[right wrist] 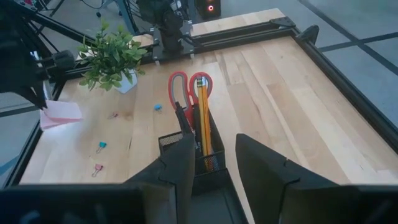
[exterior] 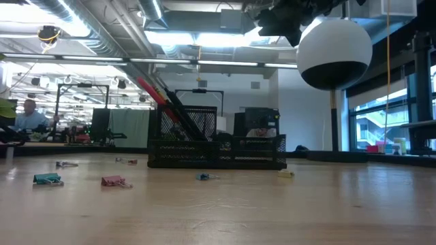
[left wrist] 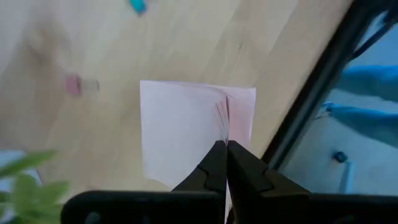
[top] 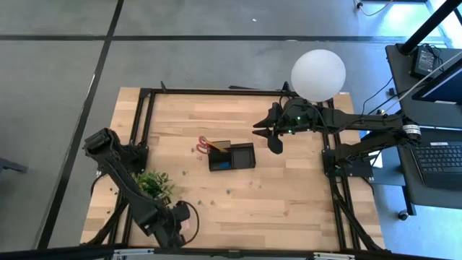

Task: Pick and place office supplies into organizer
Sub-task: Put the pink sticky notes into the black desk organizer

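Observation:
My left gripper (left wrist: pixel 225 148) is at the table's near left corner, shut on a pink sticky-note pad (left wrist: pixel 183 127). The right wrist view shows the pad (right wrist: pixel 60 112) under that arm. The black mesh organizer (top: pixel 232 157) stands mid-table. Red-handled scissors (right wrist: pixel 189 84) and yellow pencils (right wrist: pixel 203 118) lean in its left compartment. My right gripper (right wrist: pixel 214 167) hovers open above and to the right of the organizer, with nothing between its fingers. Small clips (exterior: pixel 46 179) (exterior: pixel 114 181) lie loose on the table. My left gripper pinches the pad between its two fingertips at one edge, where the sheets fan apart a little (left wrist: pixel 222 117). The fingers come from above, pointing steeply down. The pad hangs tilted below them and looks clear of the table.
A green potted plant (top: pixel 154 184) stands near the left arm. The lamp's white globe (top: pixel 317 74) sits at the far right, over the right arm. More clips (right wrist: pixel 101 145) (right wrist: pixel 97 168) and a small blue piece (right wrist: pixel 158 107) lie between plant and organizer. Black frame rails (left wrist: pixel 323 81) edge the table.

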### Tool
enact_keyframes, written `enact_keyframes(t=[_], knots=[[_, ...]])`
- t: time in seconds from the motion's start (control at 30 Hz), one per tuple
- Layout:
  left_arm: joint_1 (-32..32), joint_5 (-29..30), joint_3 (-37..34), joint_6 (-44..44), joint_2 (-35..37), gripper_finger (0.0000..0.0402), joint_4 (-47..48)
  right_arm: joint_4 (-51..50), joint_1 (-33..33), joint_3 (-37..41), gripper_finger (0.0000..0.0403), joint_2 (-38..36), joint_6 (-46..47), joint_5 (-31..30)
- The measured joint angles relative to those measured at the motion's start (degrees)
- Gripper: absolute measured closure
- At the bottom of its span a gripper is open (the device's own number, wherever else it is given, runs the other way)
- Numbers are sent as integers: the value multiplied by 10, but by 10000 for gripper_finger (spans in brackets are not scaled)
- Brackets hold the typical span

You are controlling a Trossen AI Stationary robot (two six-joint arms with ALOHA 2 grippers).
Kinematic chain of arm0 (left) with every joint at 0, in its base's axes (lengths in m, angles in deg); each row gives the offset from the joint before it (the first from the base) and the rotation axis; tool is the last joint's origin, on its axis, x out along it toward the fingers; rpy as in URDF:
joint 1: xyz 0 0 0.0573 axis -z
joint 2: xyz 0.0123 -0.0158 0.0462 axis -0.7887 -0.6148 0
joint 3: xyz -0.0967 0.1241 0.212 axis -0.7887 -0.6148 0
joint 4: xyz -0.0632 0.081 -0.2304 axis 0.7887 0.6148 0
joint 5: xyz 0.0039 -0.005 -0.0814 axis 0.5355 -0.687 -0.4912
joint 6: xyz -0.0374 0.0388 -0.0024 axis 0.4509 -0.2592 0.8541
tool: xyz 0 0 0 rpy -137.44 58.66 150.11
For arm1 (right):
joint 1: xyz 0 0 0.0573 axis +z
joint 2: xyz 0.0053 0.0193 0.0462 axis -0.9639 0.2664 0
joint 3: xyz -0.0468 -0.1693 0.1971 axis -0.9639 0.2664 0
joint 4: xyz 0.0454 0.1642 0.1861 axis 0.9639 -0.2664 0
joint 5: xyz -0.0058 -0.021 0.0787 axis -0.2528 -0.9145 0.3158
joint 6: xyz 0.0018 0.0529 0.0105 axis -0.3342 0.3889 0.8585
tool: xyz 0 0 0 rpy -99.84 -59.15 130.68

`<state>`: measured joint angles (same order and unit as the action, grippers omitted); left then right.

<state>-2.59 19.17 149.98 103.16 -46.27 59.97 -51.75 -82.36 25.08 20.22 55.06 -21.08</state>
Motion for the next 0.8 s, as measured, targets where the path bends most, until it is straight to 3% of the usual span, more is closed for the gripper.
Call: enact_keyframes(t=[0.3,0.67,0.8], knots=[[-83,37,0,-134,62,400,-5,-10,0,0,281,0,17,0],[-237,52,0,-378,75,400,-75,-152,-3,0,281,0,30,-3],[-283,66,14,-462,75,400,-78,-226,-3,0,281,0,27,-63]])
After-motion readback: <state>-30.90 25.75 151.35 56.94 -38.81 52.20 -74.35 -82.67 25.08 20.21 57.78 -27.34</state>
